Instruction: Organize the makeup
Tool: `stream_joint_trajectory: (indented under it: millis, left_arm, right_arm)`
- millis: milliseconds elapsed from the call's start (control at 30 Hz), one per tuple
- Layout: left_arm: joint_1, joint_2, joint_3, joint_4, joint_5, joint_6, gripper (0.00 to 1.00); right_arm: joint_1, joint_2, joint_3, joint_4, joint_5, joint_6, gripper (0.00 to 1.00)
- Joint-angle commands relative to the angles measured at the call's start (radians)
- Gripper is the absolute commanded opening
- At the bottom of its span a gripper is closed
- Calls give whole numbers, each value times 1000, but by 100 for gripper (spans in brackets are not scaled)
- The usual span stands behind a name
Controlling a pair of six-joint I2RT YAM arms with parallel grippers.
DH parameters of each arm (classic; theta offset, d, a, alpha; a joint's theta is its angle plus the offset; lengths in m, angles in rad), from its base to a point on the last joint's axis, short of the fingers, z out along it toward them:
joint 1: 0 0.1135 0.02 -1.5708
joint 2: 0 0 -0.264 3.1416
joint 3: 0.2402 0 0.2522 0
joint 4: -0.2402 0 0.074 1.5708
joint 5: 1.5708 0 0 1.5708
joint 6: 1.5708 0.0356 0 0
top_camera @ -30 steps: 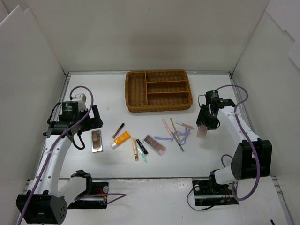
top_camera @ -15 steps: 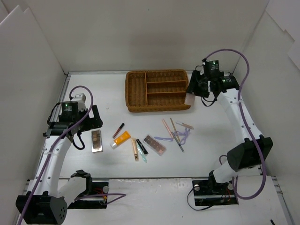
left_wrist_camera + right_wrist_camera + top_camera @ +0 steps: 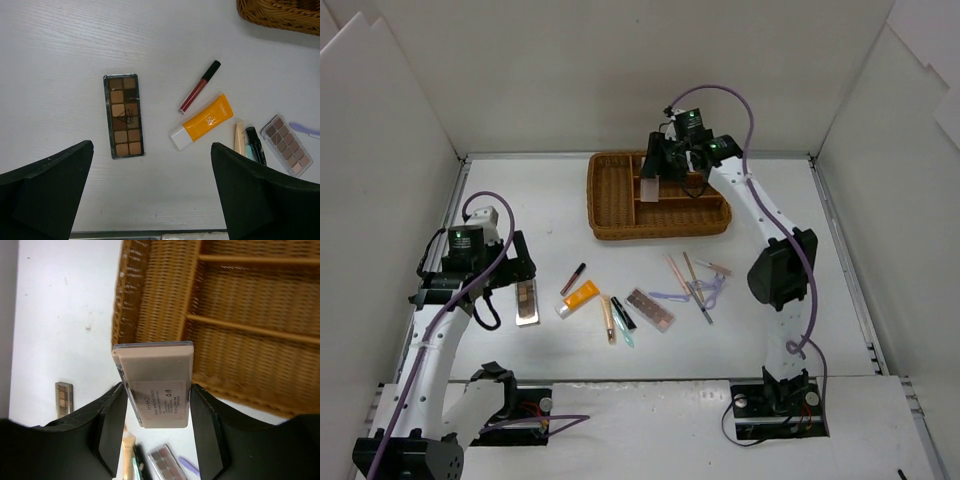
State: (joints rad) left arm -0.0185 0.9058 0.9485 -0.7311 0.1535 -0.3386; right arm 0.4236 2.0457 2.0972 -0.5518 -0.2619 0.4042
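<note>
Printed label (image 3: pixel 161 409) on pale pink compact (image 3: pixel 152 365) (right wrist view only)

Setting: a robot manipulation test cell in a lab. The white bench (image 3: pixel 550 200) is boxed in on three sides by plain white panels (image 3: pixel 620 80), with a metal rail (image 3: pixel 540 154) along its edge. Left arm (image 3: pixel 432 335) and right arm (image 3: pixel 752 205), both white, stand on black base plates (image 3: pixel 525 408) at the near edge. Purple cables (image 3: pixel 748 105) loop along them. The only household items are scattered makeup (image 3: pixel 582 294) and a wicker divided tray (image 3: pixel 660 232).
</note>
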Motion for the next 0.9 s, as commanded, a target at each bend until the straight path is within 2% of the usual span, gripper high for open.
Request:
stream_joint_trajectory:
  millis: [0, 133, 267, 400, 467, 567, 767, 867]
  left_arm:
    - [-1, -24, -14, -5, -14, -31, 99]
    - [-1, -39, -43, -13, -23, -57, 99]
    - [-1, -36, -56, -19, -31, -74, 99]
    - [-1, -22, -65, -19, -45, -83, 99]
    - [-1, -16, -70, -18, -42, -85, 99]
    - [-1, -12, -79, -13, -40, -88, 99]
    - [-1, 24, -79, 7, -38, -88, 99]
    - [-1, 53, -73, 16, -54, -91, 99]
  right_arm:
    - [32, 73, 135, 102, -62, 31, 0]
    - [70, 207, 249, 154, -76, 61, 2]
    - [92, 290, 287, 222, -65, 106, 5]
    - [103, 347, 287, 322, -42, 131, 14]
    - [106, 370, 290, 339, -25, 140, 22]
    - [106, 387, 288, 365, -5, 148, 54]
    - [109, 363, 268, 375, 13, 122, 80]
    - [107, 306, 219, 374, 23, 87, 86]
